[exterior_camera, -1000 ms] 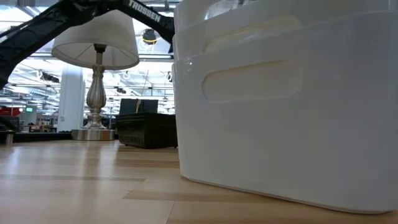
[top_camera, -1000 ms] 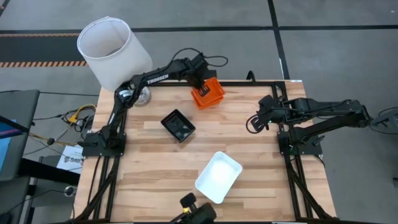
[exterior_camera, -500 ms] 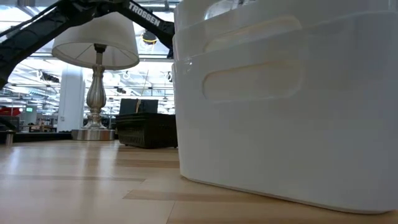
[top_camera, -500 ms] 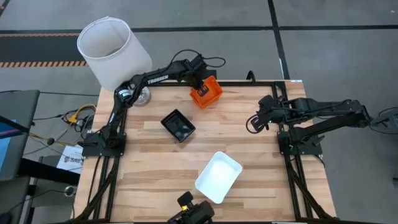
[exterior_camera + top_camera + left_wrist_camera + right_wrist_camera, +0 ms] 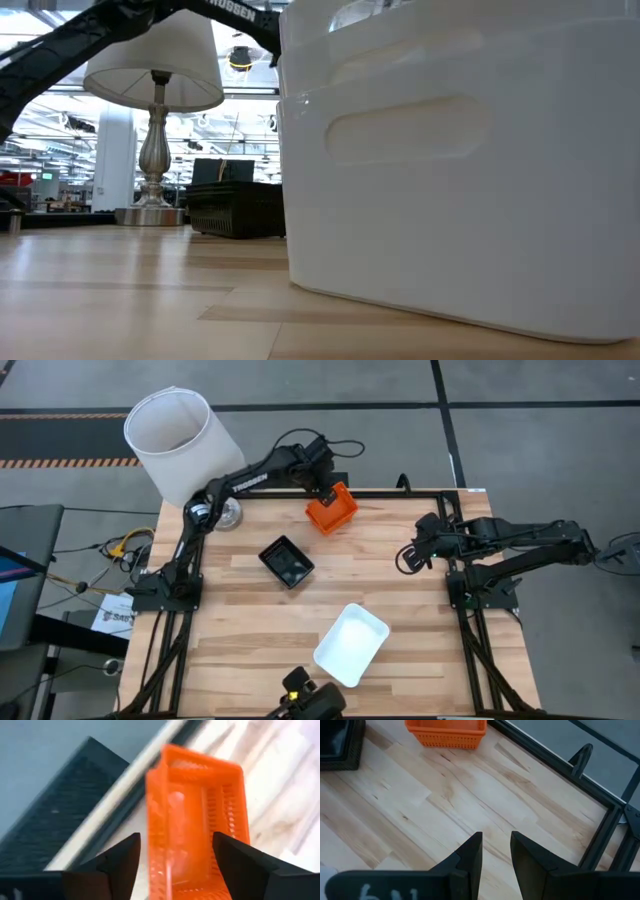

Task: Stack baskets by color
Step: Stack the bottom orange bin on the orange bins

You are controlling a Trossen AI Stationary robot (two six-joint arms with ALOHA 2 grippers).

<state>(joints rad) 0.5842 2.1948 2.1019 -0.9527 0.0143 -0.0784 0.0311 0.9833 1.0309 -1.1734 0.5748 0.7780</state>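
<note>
An orange basket (image 5: 332, 510) rests on its bottom at the table's far edge; it also shows in the right wrist view (image 5: 446, 732). My left gripper (image 5: 322, 484) hangs just above its far side, open. In the left wrist view its two fingers stand apart on either side of the orange basket's left wall, the right one over the basket. A black basket (image 5: 287, 561) sits mid-table. White baskets (image 5: 351, 644), nested one in another, lie near the front edge and fill the low view (image 5: 460, 170). My right gripper (image 5: 495, 850) waits open at the table's right, with nothing between its fingers.
A lamp with a large white shade (image 5: 180, 440) stands on the table's far left corner, its base (image 5: 152, 214) beside the left arm. Bare wood (image 5: 250, 620) lies between the baskets. A black frame rail (image 5: 600, 800) runs along the far edge.
My left gripper has risen a little and is opening over the orange basket. The basket, tipped a second ago, now sits flatter on the table at almost the same spot.
</note>
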